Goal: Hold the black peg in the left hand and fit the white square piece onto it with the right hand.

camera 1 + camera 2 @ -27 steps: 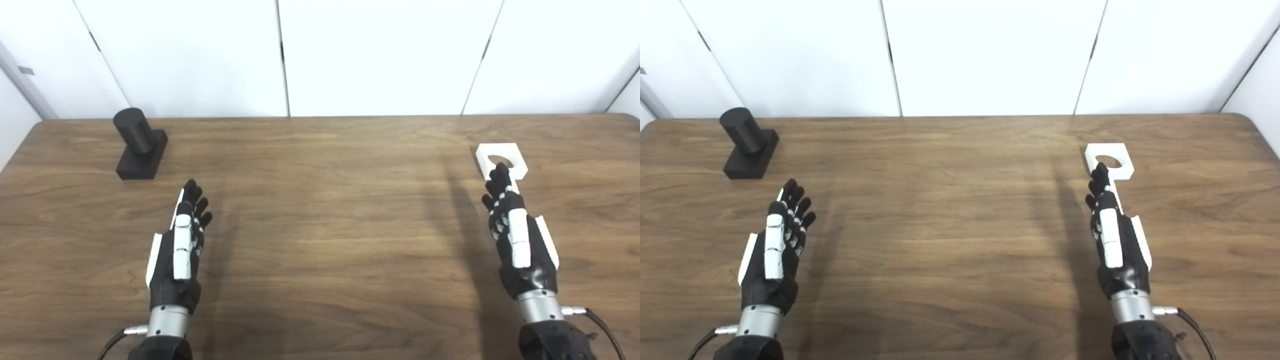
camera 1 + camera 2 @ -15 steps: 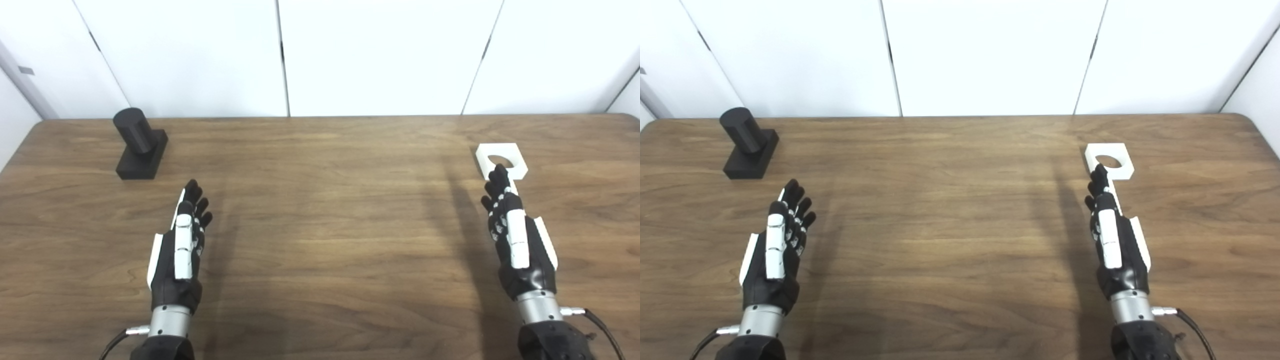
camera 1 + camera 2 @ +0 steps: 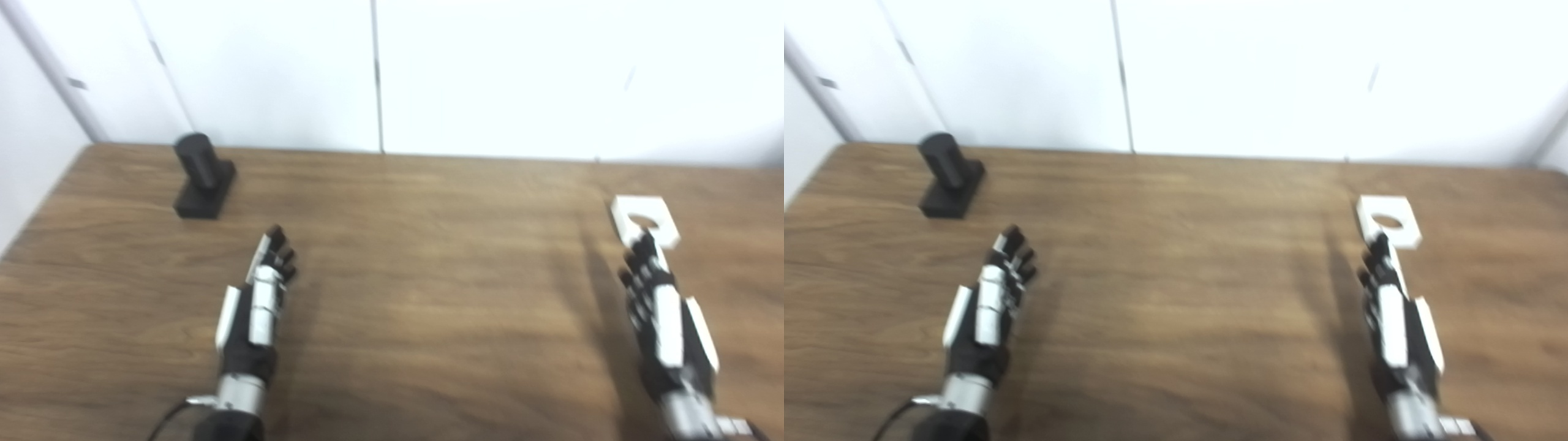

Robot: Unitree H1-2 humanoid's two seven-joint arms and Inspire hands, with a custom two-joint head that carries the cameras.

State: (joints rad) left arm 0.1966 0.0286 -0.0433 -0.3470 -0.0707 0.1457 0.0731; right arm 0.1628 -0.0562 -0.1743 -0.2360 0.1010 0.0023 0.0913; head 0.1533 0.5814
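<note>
Your left hand (image 3: 254,312) hovers spread and empty near the black peg (image 3: 202,174); your right hand (image 3: 664,318), fingers extended, overlaps the white square piece (image 3: 643,217); contact unclear.

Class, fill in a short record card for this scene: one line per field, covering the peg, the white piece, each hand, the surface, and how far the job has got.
peg: black, upright on its block, far left of table, untouched
white piece: flat, round hole, far right of table
left hand: open, holds nothing, short of the peg
right hand: open, holds nothing, fingertips at the white piece's near edge; contact unclear
table: brown wood
progress: neither part picked up yet
image: blurred
</note>
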